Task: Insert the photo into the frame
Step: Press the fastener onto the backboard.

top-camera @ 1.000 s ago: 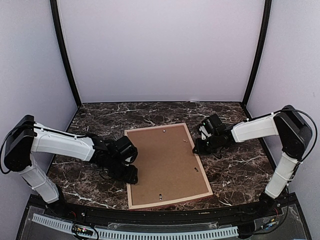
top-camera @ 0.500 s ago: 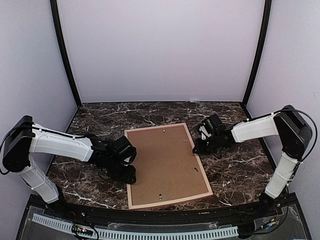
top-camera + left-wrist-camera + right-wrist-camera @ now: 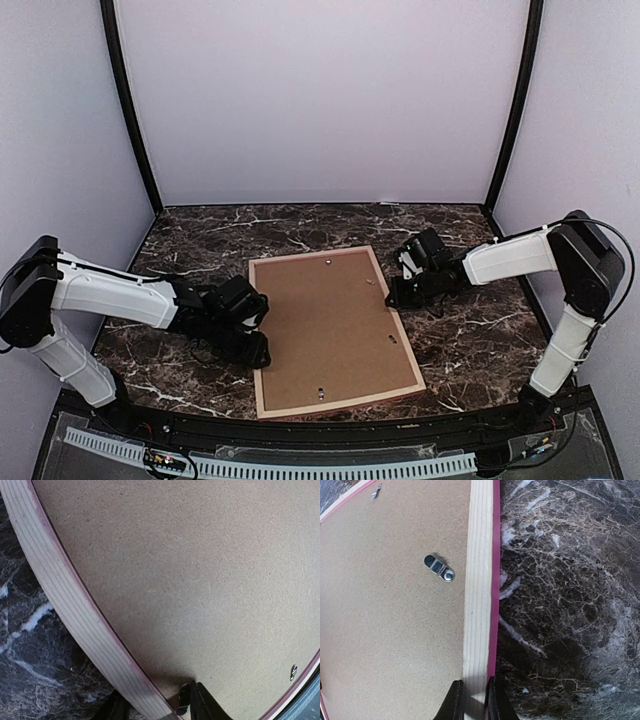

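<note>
**A:** On the tabletop (image 3: 470,340), how did the frame (image 3: 479,580) lie?

**B:** Face down, with the brown backing panel (image 3: 325,325) seated in it and a metal clip (image 3: 439,568) on the board.

**A:** And the photo?

**B:** It was not in sight. Whether it sat under the panel, I could not tell.

**A:** The claws?

**B:** The right claw (image 3: 472,700) pinched the frame's right rail. The left claw (image 3: 258,352) straddled the left rail, but I could not tell whether it was clenched. I judged the loading unconfirmed.

Brown backing panel (image 3: 330,325) with metal clip (image 3: 439,568); dark marble table (image 3: 470,340); lilac walls (image 3: 320,100).
</note>
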Controlling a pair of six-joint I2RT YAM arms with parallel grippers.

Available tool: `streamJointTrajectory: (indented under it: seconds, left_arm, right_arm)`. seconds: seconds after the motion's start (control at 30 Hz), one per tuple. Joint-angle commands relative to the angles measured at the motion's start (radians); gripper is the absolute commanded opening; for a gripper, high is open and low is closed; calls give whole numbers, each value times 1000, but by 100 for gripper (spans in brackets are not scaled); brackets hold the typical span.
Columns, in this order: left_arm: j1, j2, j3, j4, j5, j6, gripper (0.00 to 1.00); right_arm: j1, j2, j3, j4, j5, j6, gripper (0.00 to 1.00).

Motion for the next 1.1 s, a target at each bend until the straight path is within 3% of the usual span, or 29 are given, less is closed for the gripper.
streamJointTrajectory:
  seconds: [0.0, 0.27, 0.53, 1.07]
  left_arm:
    - [-16, 47, -86, -15, 100, 5, 41]
    - [-5, 3, -134, 42, 131, -20, 42]
    - [14, -81, -111, 45, 125, -18, 63]
    - [73, -104, -126, 24, 115, 1, 51]
  right_arm:
    - [-1, 36, -44, -29, -28, 17, 0]
    - [-1, 35, -50, -24, -29, 19, 0]
    - [-2, 36, -53, -21, -29, 19, 0]
    - [-1, 39, -55, -17, -37, 20, 0]
